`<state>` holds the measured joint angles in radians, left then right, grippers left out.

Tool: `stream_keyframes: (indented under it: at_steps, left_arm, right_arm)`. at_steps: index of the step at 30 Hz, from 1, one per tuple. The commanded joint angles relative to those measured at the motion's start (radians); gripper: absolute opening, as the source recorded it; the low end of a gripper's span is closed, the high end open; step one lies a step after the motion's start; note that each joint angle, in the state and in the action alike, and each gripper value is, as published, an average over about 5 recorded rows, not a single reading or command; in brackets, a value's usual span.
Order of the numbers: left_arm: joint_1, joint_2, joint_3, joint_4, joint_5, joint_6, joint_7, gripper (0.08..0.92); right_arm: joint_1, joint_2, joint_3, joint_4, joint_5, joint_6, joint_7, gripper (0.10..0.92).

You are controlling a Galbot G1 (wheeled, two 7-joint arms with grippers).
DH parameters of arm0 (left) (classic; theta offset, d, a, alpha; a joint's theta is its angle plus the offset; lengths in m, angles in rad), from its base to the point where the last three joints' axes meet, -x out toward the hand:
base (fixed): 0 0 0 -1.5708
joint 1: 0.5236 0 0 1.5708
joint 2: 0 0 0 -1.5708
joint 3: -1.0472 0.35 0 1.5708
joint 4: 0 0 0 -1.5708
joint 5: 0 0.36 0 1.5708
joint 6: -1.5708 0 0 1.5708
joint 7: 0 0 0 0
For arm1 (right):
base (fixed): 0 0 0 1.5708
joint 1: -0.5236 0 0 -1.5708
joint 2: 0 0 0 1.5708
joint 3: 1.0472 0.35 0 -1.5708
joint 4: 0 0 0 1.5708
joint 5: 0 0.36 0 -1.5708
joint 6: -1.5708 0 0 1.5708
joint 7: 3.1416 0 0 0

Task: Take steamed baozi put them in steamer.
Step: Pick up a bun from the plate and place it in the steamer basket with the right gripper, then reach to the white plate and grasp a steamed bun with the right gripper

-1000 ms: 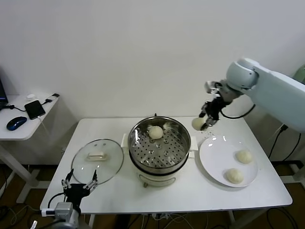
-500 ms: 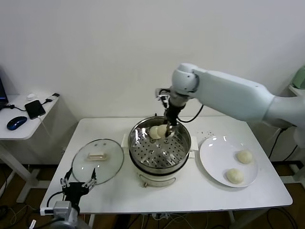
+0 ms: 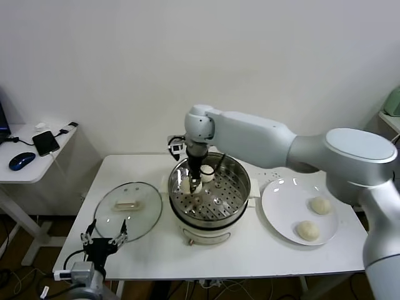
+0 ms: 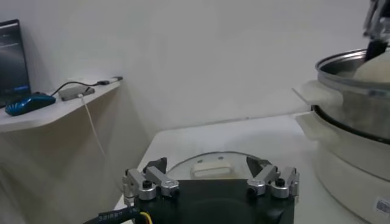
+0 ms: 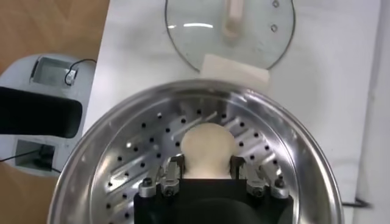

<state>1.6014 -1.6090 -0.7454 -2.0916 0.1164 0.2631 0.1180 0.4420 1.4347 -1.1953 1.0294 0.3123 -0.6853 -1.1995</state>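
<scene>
The steamer (image 3: 246, 188) stands mid-table with one baozi (image 3: 207, 174) resting on its perforated tray. My right gripper (image 3: 192, 182) reaches down into the steamer's left part, shut on a second baozi (image 3: 186, 185). The right wrist view shows this bun (image 5: 208, 146) squeezed between the right gripper's (image 5: 206, 161) fingers just above the tray (image 5: 122, 176). Two more baozi (image 3: 320, 205) (image 3: 307, 230) lie on the white plate (image 3: 284, 201) at the right. My left gripper (image 3: 103, 241) waits open near the table's front left edge, holding nothing.
The glass lid (image 3: 128, 210) with its cream handle lies flat left of the steamer, just ahead of the left gripper (image 4: 210, 176). A side desk (image 3: 25, 150) with a phone and mouse stands at the far left.
My right arm carried the baozi from above the plate's far edge leftward over the steamer, then lowered it into the steamer's left part. The left arm stayed still.
</scene>
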Motion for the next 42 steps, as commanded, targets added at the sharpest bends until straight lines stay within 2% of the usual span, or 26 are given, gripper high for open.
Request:
stream_keyframes:
  at_steps: [1, 7, 17, 20, 27, 31, 36, 42]
  left_arm:
    - [-0.002, 0.0, 0.002, 0.005, -0.002, 0.0, 0.0, 0.823]
    - [-0.006, -0.006, 0.004, 0.007, -0.004, -0.001, 0.0, 0.823]
    - [-0.004, -0.021, 0.007, -0.002, -0.003, 0.0, 0.001, 0.823]
    - [0.0, -0.024, 0.006, -0.01, -0.005, 0.001, 0.003, 0.823]
    - [0.015, -0.026, 0.004, -0.028, -0.035, 0.002, 0.011, 0.823]
    - [0.023, -0.028, 0.005, -0.037, -0.044, 0.002, 0.013, 0.823]
    - [0.036, -0.035, 0.006, -0.047, -0.048, 0.0, 0.014, 0.823]
    - [0.062, -0.04, 0.007, -0.062, -0.058, 0.001, 0.016, 0.823]
  right_arm:
    - [-0.051, 0.073, -0.005, -0.059, -0.022, -0.01, 0.015, 0.514]
    - [-0.052, 0.061, -0.004, -0.038, -0.021, -0.013, 0.021, 0.529]
    - [0.012, -0.081, 0.04, 0.101, -0.025, -0.019, 0.017, 0.786]
    - [0.041, -0.173, 0.074, 0.173, -0.036, -0.009, -0.005, 0.817]
    - [0.097, -0.477, 0.168, 0.373, -0.055, 0.077, -0.092, 0.823]
    - [0.098, -0.665, 0.203, 0.446, -0.101, 0.186, -0.179, 0.823]
    - [0.02, -0.851, 0.25, 0.425, -0.242, 0.379, -0.248, 0.823]
    - [-0.27, -0.932, 0.484, 0.382, -0.403, 0.546, -0.266, 0.823]
